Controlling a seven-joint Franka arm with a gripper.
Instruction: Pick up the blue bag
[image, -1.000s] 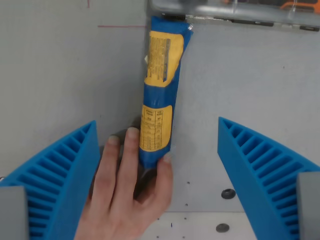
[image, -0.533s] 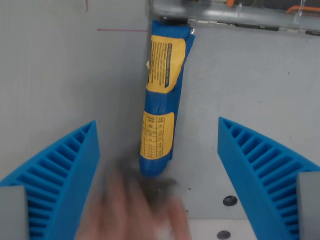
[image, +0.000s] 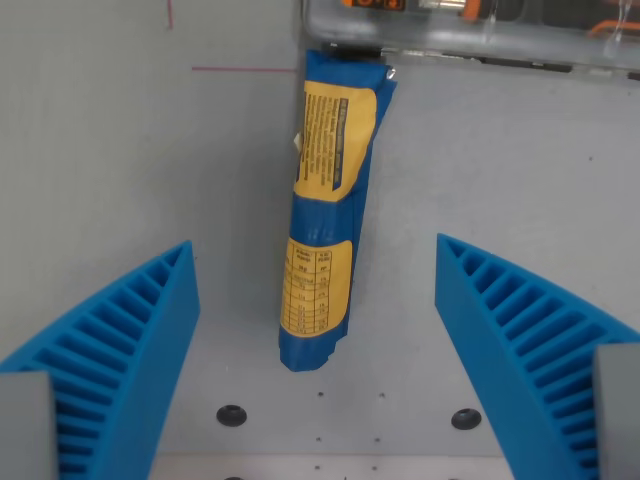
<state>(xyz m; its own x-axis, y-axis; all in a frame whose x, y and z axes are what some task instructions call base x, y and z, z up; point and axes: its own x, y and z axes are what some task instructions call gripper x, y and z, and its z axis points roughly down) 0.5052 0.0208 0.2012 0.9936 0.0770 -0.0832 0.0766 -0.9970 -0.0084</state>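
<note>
- Progress on the pick looks early: the blue bag (image: 325, 210) lies on the grey table (image: 110, 180) with nothing gripping it, so the grasp and the lift both remain to be done.
- Gripper (image: 318, 345) jaws stand wide apart, one blue ribbed finger (image: 115, 350) on the wrist view's left of the bag and the other ribbed finger (image: 525, 340) on the wrist view's right; neither touches the bag.
- Alignment seems fair, in my judgement: the bag's near end sits between the two fingers, roughly midway, so closing after a descent would likely catch the lower part of it. How high the fingers hang above the table I cannot tell from this view.
- Bag position: it runs lengthwise away from the camera, its far end tucked against or just under the clear plastic case at the top of the view; whether the case pins it is not clear.
- Bag look: long, narrow and flattish, blue foil-like wrap with two yellow printed labels, a larger yellow label (image: 332, 140) nearer the case and a smaller tabular label (image: 318, 290) nearer the gripper. The print is too small to read.
- Its near end is crimped and slightly ragged, and the wrap looks slick and crinkly, so it may deform or slide when squeezed.
- Two dark screw holes (image: 231, 414) mark the table just below the bag's near end, and thin red lines (image: 240, 70) lie on the table left of its far end.
</note>
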